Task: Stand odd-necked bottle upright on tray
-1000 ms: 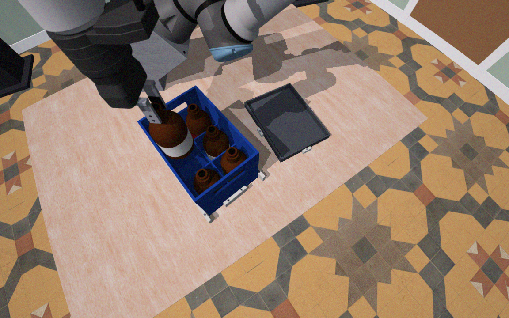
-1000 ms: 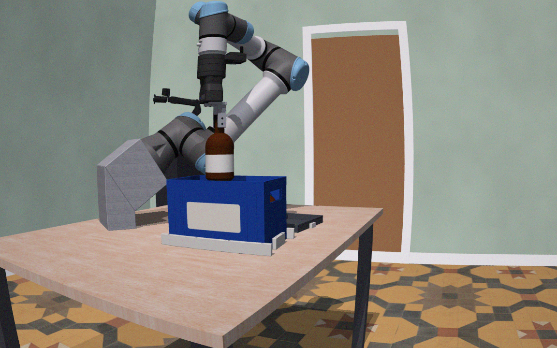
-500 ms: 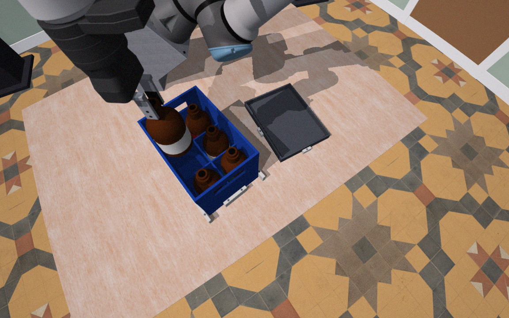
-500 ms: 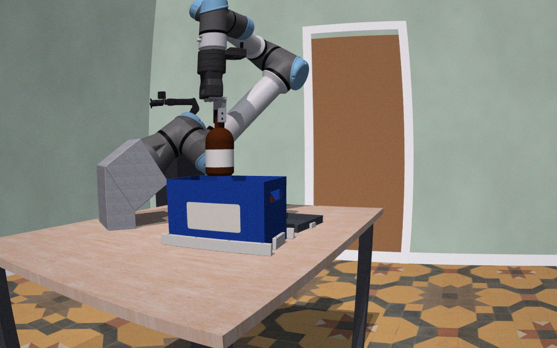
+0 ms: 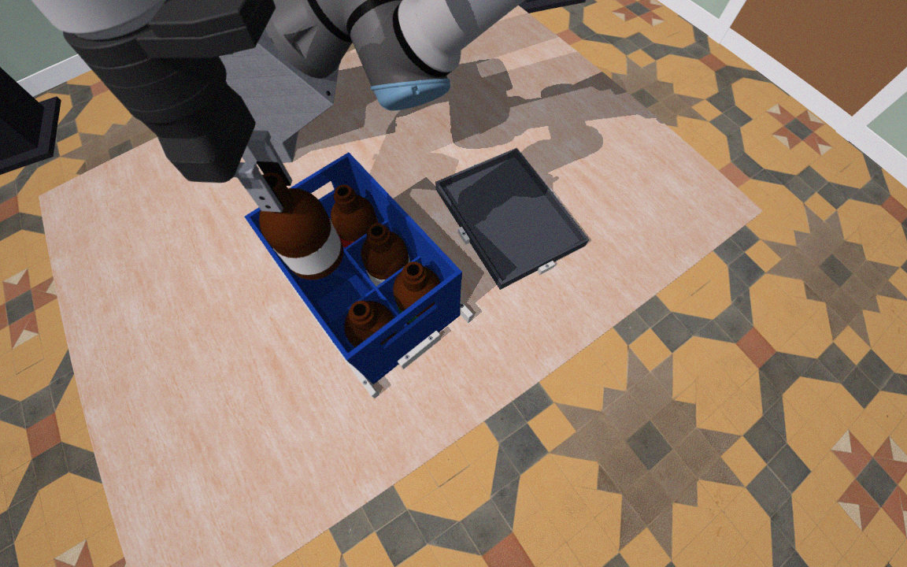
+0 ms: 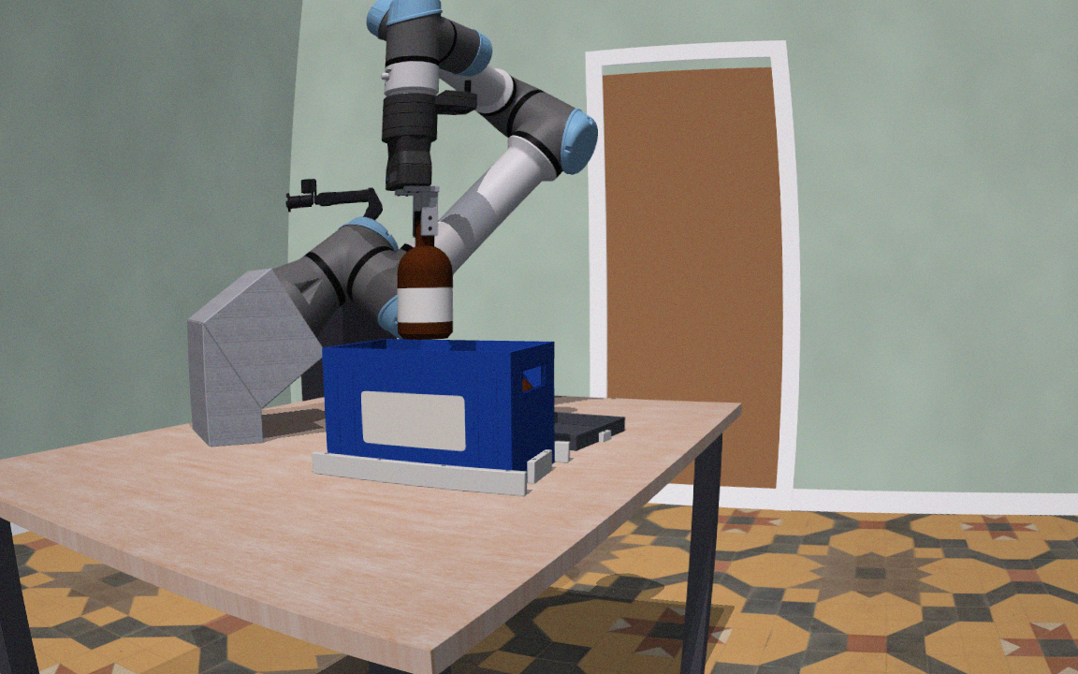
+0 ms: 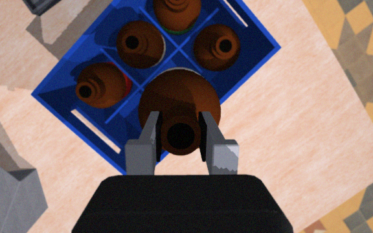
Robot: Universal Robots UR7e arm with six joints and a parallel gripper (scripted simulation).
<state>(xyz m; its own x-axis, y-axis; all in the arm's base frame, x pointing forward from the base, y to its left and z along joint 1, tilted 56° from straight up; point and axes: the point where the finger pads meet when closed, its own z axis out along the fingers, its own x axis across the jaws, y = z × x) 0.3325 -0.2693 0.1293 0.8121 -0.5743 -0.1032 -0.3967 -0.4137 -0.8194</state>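
My gripper (image 5: 270,184) (image 6: 425,219) (image 7: 180,126) is shut on the neck of a brown bottle with a white label (image 5: 301,229) (image 6: 425,281) (image 7: 180,94). The bottle hangs upright, its base at about the height of the rim of the blue crate (image 5: 451,299) (image 6: 417,369) (image 7: 251,72). Several brown bottles stand in the crate: one with a red label (image 5: 351,215) (image 7: 102,85), one with a white label (image 5: 383,253) (image 7: 141,45), one with a green label (image 5: 414,285) (image 7: 177,14) and one in the near left cell (image 5: 365,324) (image 7: 217,48). The black tray (image 5: 542,264) (image 6: 589,432) lies beside the crate, with nothing on it. Differences in neck thickness are too small to tell.
Pale stop blocks (image 5: 420,349) (image 6: 417,475) stand on the table (image 5: 231,394) (image 6: 316,536) along the crate's edges. Small blocks (image 5: 547,267) touch the tray. The grey robot base (image 6: 233,369) stands behind the crate. The crate wall rises between the bottles and the tray.
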